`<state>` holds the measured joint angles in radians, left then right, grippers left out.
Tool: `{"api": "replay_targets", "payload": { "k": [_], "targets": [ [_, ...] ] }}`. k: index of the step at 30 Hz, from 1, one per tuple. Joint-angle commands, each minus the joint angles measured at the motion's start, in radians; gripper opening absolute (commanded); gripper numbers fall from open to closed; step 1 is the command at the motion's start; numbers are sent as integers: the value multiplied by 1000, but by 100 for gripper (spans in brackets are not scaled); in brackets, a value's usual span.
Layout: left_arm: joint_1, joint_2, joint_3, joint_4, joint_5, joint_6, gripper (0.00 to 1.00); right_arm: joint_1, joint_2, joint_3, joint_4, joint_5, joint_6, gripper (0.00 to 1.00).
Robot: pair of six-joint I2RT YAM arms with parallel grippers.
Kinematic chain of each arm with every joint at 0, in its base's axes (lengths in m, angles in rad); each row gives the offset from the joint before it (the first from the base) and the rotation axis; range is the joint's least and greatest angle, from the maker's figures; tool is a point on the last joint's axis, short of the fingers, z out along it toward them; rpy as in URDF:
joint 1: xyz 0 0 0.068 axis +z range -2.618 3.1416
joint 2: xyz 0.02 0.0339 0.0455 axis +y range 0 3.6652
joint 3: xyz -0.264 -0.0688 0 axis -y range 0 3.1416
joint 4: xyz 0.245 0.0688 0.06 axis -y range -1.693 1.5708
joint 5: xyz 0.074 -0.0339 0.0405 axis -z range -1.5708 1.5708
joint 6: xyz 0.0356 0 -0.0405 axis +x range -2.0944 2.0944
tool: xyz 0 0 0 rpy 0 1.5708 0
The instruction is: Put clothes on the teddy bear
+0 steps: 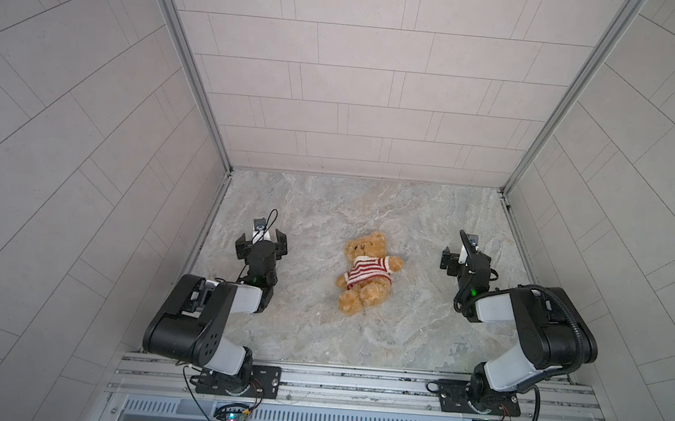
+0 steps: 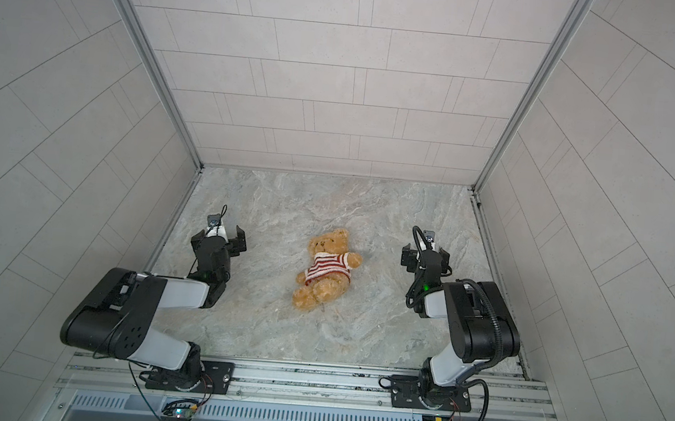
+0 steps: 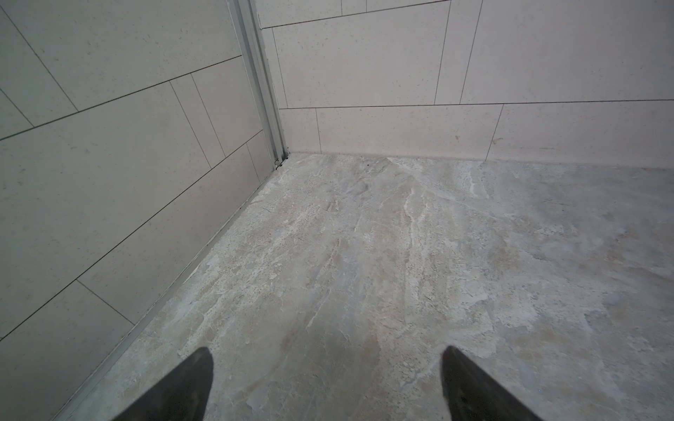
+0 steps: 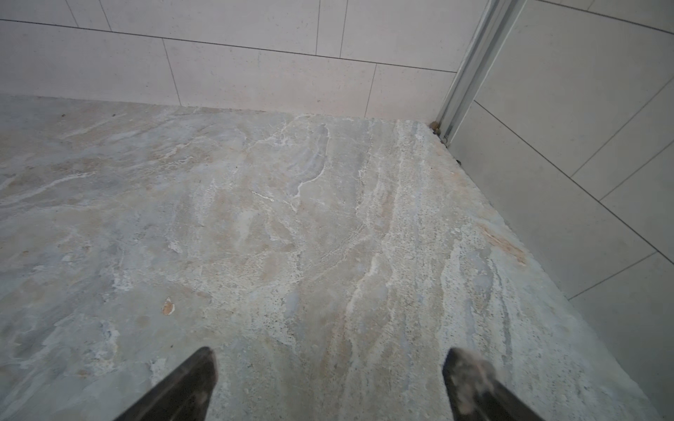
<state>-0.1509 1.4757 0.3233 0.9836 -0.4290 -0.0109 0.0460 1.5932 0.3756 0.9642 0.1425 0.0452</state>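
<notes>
Both left gripper (image 1: 262, 240) and right gripper (image 1: 466, 258) gape empty, flanking the teddy bear (image 1: 364, 248), red-striped sweater (image 1: 366, 270) on; I judge nothing left

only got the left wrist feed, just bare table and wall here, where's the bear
Observer: The teddy bear lies face up between the left gripper and the right gripper, touching neither.
Operator: is it dressed
Observer: Yes, a red-and-white striped sweater covers its torso.
Operator: right arm holding anything
Observer: No, its jaws stand open with nothing between them.
</notes>
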Motion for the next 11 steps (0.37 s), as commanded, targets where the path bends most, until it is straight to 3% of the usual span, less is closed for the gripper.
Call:
{"api": "replay_targets", "payload": {
  "k": [1, 11],
  "targets": [
    [5, -6, 11, 18, 3, -12, 100, 6, -4, 9, -24, -34, -34, 100],
    [5, -7, 11, 17, 4, -11, 100, 6, -6, -2, -5, -40, -37, 100]
  ]
}}
